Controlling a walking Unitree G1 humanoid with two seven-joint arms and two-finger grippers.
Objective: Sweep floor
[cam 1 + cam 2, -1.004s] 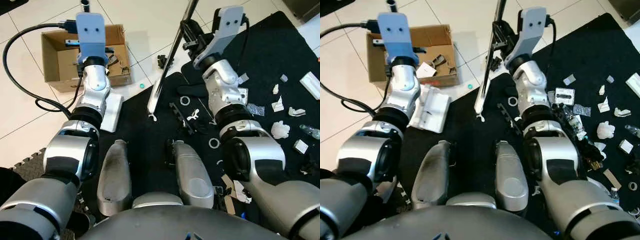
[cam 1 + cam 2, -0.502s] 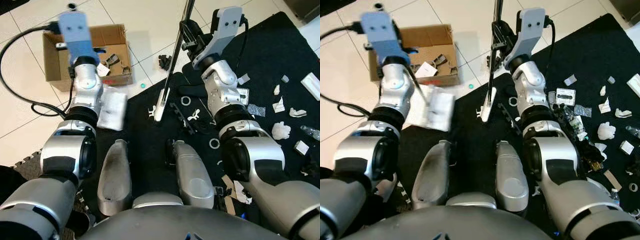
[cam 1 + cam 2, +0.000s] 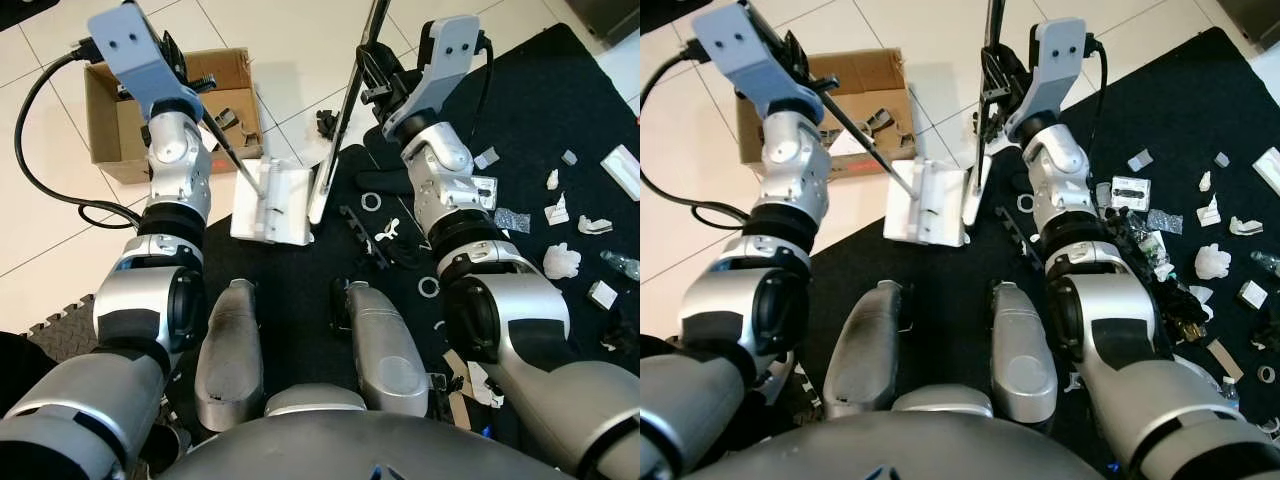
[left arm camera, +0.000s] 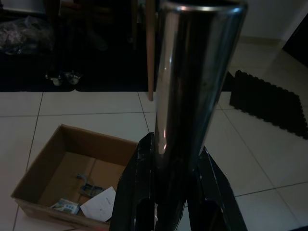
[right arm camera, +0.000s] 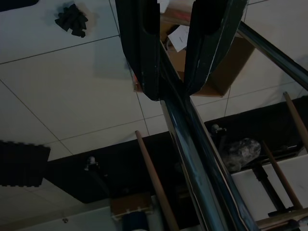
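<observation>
Here the sweep is at the gathering step, tools down but most of the litter not yet collected. On the left, a cardboard box sits on the pale tiles with a few scraps inside. The left gripper is clamped on the slim handle of the white dustpan, and the left wrist view shows the black fingers pressed on either side of that shiny tube. The pan lies at the edge of the black mat, tilted toward the broom. Just beside it stands the broom, its head touching or nearly touching the pan's right edge. The right gripper is closed around the broom pole, seen in the right wrist view with both fingers pinching it. Farther right, white scraps and small rings lie scattered across the mat, well apart from the pan. The next move probably calls for carrying the broom head out past that debris and dragging it back toward the pan while the pan stays flat.
</observation>
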